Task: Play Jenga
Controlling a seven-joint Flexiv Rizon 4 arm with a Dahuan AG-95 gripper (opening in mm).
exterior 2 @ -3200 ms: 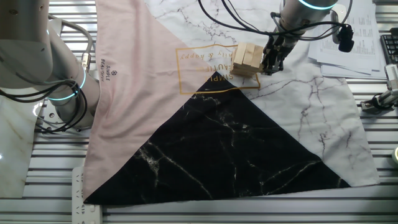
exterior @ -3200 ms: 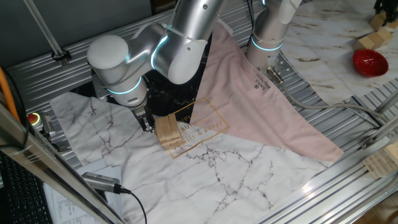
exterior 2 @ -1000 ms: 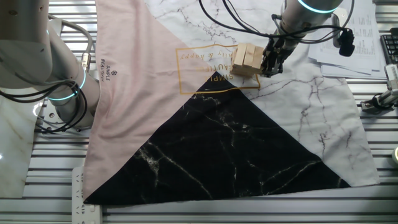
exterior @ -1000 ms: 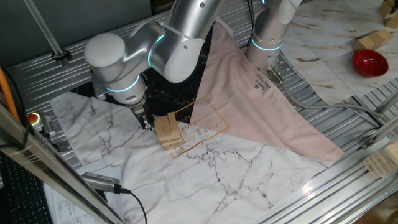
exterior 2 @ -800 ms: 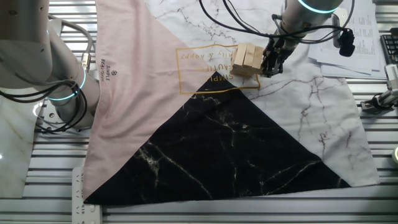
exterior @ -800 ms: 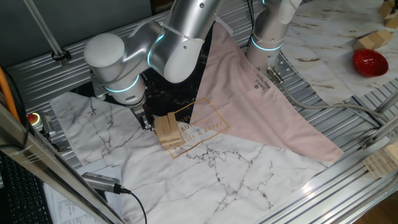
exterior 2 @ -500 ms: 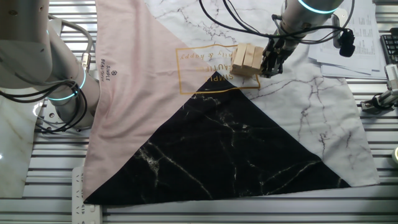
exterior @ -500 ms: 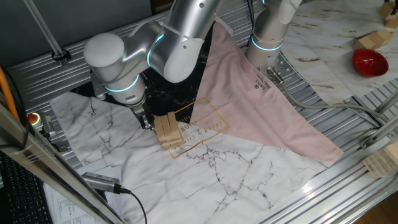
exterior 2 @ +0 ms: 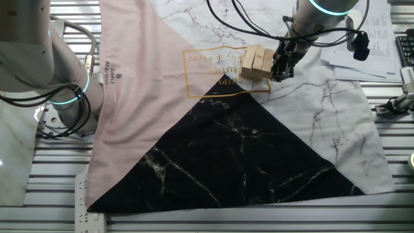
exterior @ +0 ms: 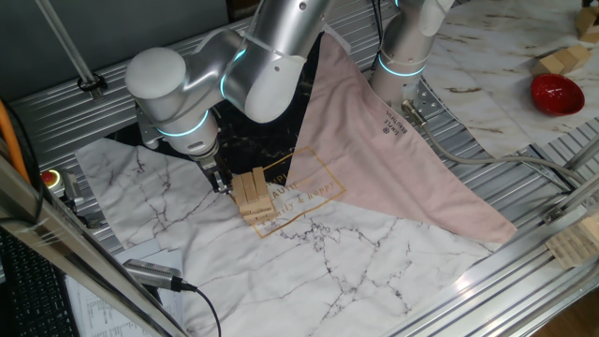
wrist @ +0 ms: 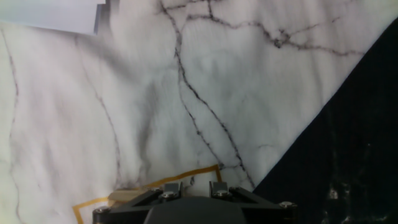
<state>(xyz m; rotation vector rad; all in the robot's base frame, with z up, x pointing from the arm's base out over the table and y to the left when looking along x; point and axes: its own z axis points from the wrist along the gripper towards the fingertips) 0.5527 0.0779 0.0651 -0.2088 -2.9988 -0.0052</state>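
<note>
The Jenga (exterior: pixel 253 196) is a short tower of tan wooden bars standing on the gold-printed part of the cloth, seen too in the other fixed view (exterior 2: pixel 257 62). My gripper (exterior: pixel 222 182) points down right beside the tower's left side, and in the other fixed view the gripper (exterior 2: pixel 279 69) touches or nearly touches the tower's right face. Its dark fingers stand slightly open with nothing between them. In the hand view only the finger bases (wrist: pixel 166 194) show at the bottom edge, with a tan sliver of the Jenga (wrist: pixel 124 195) at their left.
A pink, black and white marbled cloth (exterior 2: pixel 213 142) covers the slatted table. A second arm's base (exterior: pixel 402 65) stands at the back. A red bowl (exterior: pixel 558 94) and wooden blocks (exterior: pixel 564 60) lie far right. Papers (exterior 2: pixel 362 45) and a cable plug (exterior: pixel 154 273) sit near the cloth.
Over the last three seconds the arm has edged slightly alongside the tower. The tower itself stands where it was.
</note>
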